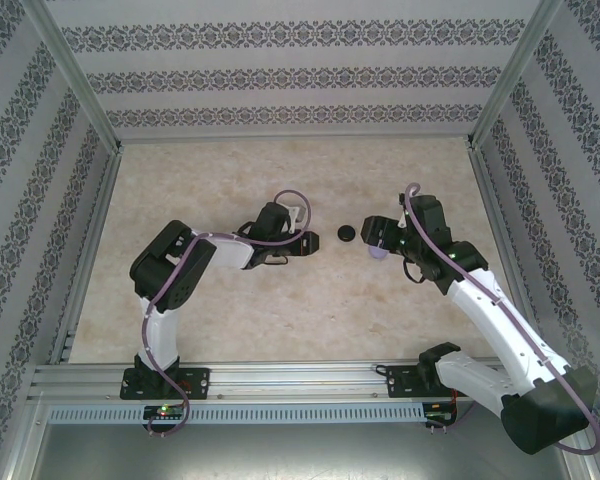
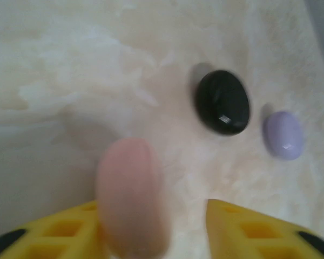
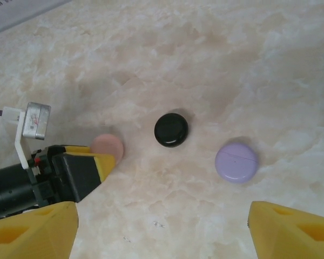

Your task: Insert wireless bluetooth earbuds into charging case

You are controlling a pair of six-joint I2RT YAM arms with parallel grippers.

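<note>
Marble-look table [image 1: 280, 320], boxed in by patterned walls [image 1: 280, 80], with the black case [image 1: 347, 234] lying flat and shut near the middle.

Just left of the black case, close but apart from it: the pink case [image 3: 107, 145], flat on the marble. Around it, the left claw [image 2: 154, 210], spread rather than pinching. One yellow finger [image 2: 65, 232] up against the pink shell, the other standing off, a strip of bare marble between it and the case. Pink case blurred and very near in the left wrist view.

Right of the black case and slightly nearer the arm bases: the lilac case [image 3: 236, 162], flat and shut, with a thin seam line across its lid. Clear marble between lilac and black.

Above the table on that same right side of the black case: the right claw [image 3: 162, 216], fingers spread wide with bare marble between them. Lilac case just ahead of the fingertips, untouched.

Seen from above, both arms bent inward towards the black case, claws facing each other across it, a purple cable [image 1: 300, 195] looped along each arm.

All three cases roughly in a row, black in the centre, pink and lilac flanking.
</note>
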